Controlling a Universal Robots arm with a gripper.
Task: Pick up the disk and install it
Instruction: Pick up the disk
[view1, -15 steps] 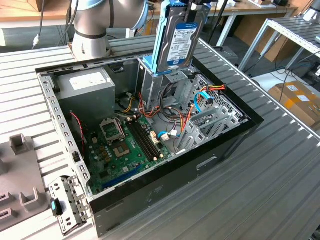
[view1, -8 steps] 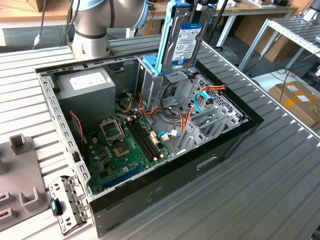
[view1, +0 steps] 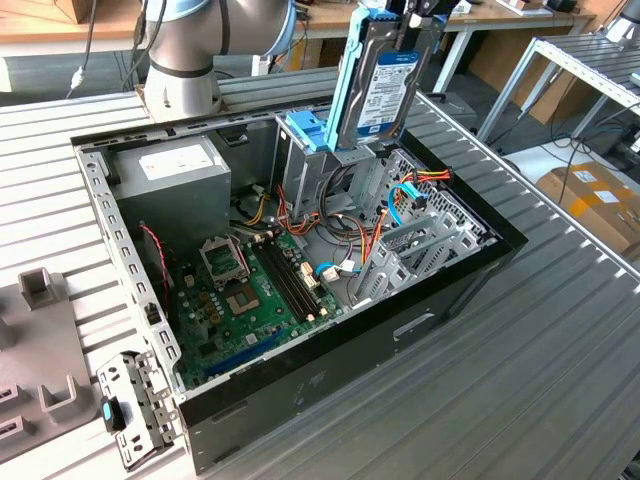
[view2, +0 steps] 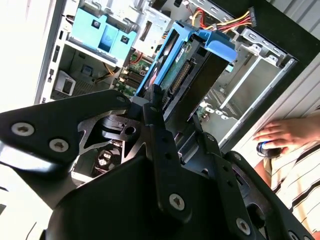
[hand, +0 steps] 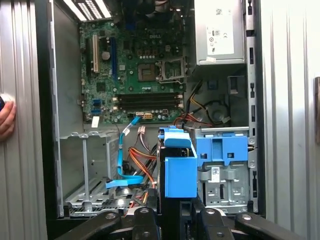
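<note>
Disk (view1: 385, 85) upright on edge in the upper middle of the exterior view, label toward the camera, blue rails along its long edges. Clamped at its upper end by the claw (view1: 420, 12), with its lower end right over a grey drive bay (view1: 352, 158) in the open computer case (view1: 470, 270); contact with that bay not clear. From the exterior view's left: grey plastic fixtures (view1: 40, 290) on the slatted table (view1: 520, 400), then a loose metal bracket (view1: 135, 405) with a blue tab at the lower left, just beside the case corner. Robot arm base (view1: 185, 50) at the upper left, behind the case. Inside the case, a grey power supply (view1: 175, 170) with a white sticker, a green board (view1: 240, 295) below it, then a metal cage with a blue cap (view1: 305, 130) just left of the disk. Right of the disk, orange and blue cables (view1: 400, 205) and an empty metal bay (view1: 425, 250). Cardboard box (view1: 590, 195) at far right, beyond the table edge. In the second wrist view, black fingers (view2: 157, 135) pressed against both flat sides of the disk, circuit side showing. In both wrist views, a person's hand (view2: 282, 134) on the table slats just beside the case's outer wall.
</note>
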